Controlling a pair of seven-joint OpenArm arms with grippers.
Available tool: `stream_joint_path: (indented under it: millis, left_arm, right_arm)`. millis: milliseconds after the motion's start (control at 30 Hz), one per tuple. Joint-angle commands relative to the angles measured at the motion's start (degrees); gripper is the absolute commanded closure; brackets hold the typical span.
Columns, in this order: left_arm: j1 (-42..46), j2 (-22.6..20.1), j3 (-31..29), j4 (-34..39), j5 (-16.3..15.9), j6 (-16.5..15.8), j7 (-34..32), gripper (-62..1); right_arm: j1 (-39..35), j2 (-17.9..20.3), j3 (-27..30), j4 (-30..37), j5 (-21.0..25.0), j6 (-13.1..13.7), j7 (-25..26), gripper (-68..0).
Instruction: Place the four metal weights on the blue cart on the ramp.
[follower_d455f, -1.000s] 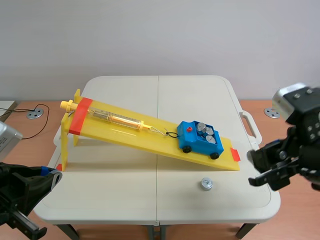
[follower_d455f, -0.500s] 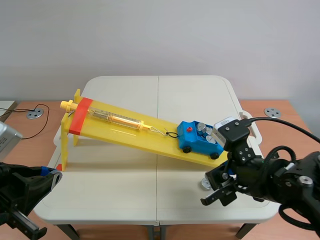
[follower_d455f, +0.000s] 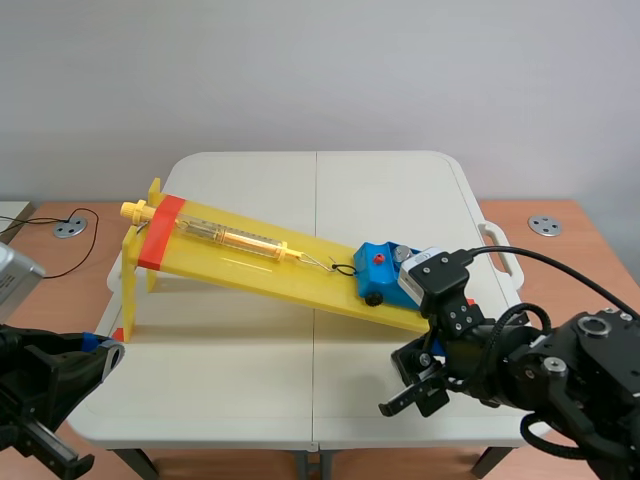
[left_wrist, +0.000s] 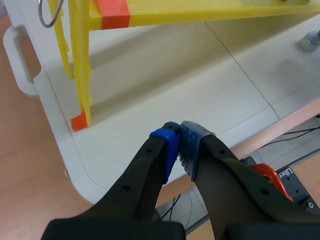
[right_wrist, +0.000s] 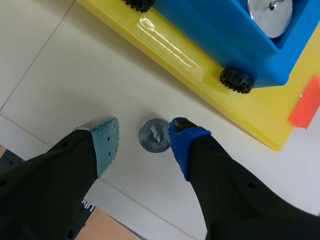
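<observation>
Little has changed on the left: the left gripper (left_wrist: 179, 145) hangs low off the table's (follower_d455f: 250, 400) near left corner as it did a second ago, its fingers pressed together on nothing. The ramp (follower_d455f: 250, 262) and the cart (follower_d455f: 383, 270) at its lower end have not shifted either (three weights lay in the cart a second ago; the arm now covers most of it).

The change is on the right. The right arm has swung in from the table's edge and dropped over the last weight (right_wrist: 154, 135), which lies loose on the table just below the ramp's lower end. So the fourth pick looks to be starting, with three of four apparently done.

The right gripper (right_wrist: 142, 142) slants down at the table, fingers spread, straddling the weight. The blue pad (right_wrist: 181, 137) is touching it or just beside it, and the grey-green pad (right_wrist: 104, 142) stands clear on the other side. No grip yet; the fingers seem off-centre, so closing may nudge the weight sideways.
</observation>
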Motion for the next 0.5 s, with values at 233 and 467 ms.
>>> stream_joint_path:
  millis: [233, 467]
  left_arm:
    - [-1.1, 0.4, -0.9, 3.5, -3.6, -2.7, -5.1, -3.0]
    - [-1.1, 0.4, -0.9, 3.5, -3.6, -2.7, -5.1, -3.0]
  right_arm:
    - [6.7, -0.2, -2.1, -1.8, -0.3, -2.4, 10.0, -24.9]
    - [6.7, -0.2, -2.6, -2.7, -0.9, -3.7, 9.2, -21.2]
